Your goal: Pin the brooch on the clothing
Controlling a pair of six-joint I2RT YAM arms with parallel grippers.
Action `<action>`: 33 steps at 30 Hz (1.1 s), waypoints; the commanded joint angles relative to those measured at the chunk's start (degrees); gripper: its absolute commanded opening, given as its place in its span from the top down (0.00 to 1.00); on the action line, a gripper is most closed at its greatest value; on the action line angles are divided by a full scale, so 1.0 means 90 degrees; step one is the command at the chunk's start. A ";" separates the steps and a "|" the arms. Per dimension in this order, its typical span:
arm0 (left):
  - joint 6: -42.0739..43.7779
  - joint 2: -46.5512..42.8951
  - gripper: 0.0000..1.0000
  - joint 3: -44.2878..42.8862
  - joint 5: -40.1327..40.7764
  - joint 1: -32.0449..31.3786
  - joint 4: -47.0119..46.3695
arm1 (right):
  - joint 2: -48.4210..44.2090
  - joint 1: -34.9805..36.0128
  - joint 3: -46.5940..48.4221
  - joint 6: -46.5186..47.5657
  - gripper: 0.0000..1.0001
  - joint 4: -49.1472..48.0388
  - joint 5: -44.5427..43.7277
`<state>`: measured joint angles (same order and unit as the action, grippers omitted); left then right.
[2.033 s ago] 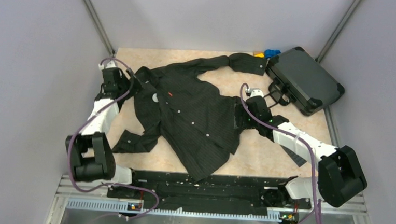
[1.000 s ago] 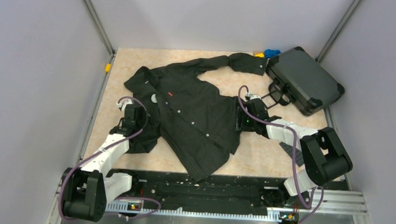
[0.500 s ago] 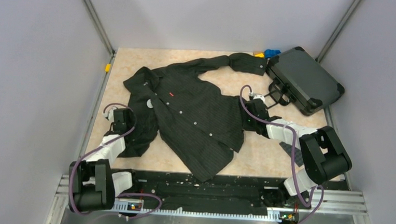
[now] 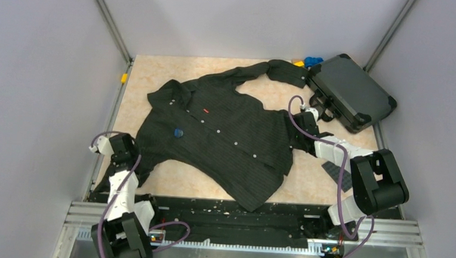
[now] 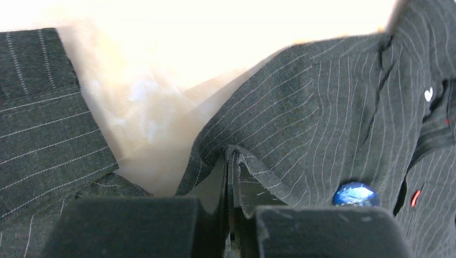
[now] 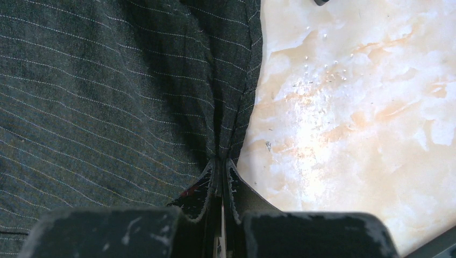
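Observation:
The clothing (image 4: 231, 135), a black pinstriped shirt, lies spread front-up across the table. The brooch (image 4: 178, 132), a small round blue piece, sits on the shirt's chest; in the left wrist view the brooch (image 5: 355, 194) shows just right of my finger. My left gripper (image 4: 133, 151) is shut on a fold of the shirt's left edge (image 5: 232, 161). At the shirt's right side my right gripper (image 4: 298, 118) is shut on a pinch of cloth at its edge (image 6: 219, 166). A white button (image 5: 428, 95) and a red tag (image 4: 206, 110) show.
A dark hard case (image 4: 350, 91) lies at the back right, touching the far sleeve's cuff. A bright-blue toy piece (image 4: 313, 60) sits behind it. A small yellow piece (image 4: 123, 77) is by the left rail. Grey walls close in both sides.
Both grippers have shut on the shirt. The left arm has drawn back toward the near left and the right toward the case, pulling the shirt flatter. The brooch now shows blue.

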<state>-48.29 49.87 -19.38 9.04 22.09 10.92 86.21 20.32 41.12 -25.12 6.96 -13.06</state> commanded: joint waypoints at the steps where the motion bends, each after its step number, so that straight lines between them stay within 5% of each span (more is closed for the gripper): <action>1: 0.0022 -0.0272 1.00 -0.0263 0.0465 0.0368 0.0350 | -0.0265 -0.0108 0.0020 0.0031 1.00 0.0070 -0.0168; 7: 0.0132 -0.0930 1.00 -0.0331 0.0726 0.0510 0.0778 | -0.0341 -0.0117 0.0115 0.0205 0.99 0.0177 -0.0154; 9: 0.0434 -0.1056 0.97 -0.0443 0.0613 0.0514 0.0792 | -0.0406 -0.0115 0.0213 0.0371 0.74 0.0249 0.0023; 11: 0.0831 -0.1079 0.74 -0.0706 0.0391 0.0509 0.0845 | -0.0571 -0.0109 0.0252 0.0531 0.52 0.0318 0.0160; 14: 0.1199 -0.0980 0.52 -0.1137 -0.0092 0.0489 0.0970 | -0.1004 0.0008 0.0272 0.0735 0.36 0.0408 0.0183; 21: 0.1790 0.0012 0.47 -0.1888 -0.0527 -0.0310 0.0760 | -0.1653 0.0597 0.0315 0.0996 0.28 0.0112 0.0600; 26: 0.1846 0.1456 0.47 -0.2362 -0.1068 -0.1311 0.0232 | -0.0729 0.0613 0.1076 0.1163 0.28 -0.0053 0.1164; 33: 0.1574 0.3117 0.48 -0.2825 -0.1722 -0.1341 -0.0718 | 0.1003 0.0604 0.2502 0.1732 0.31 -0.0415 0.1739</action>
<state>-33.47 73.01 -40.73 -3.03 9.96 11.55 88.77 25.45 55.81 -13.37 7.25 -2.11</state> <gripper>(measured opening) 0.530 0.709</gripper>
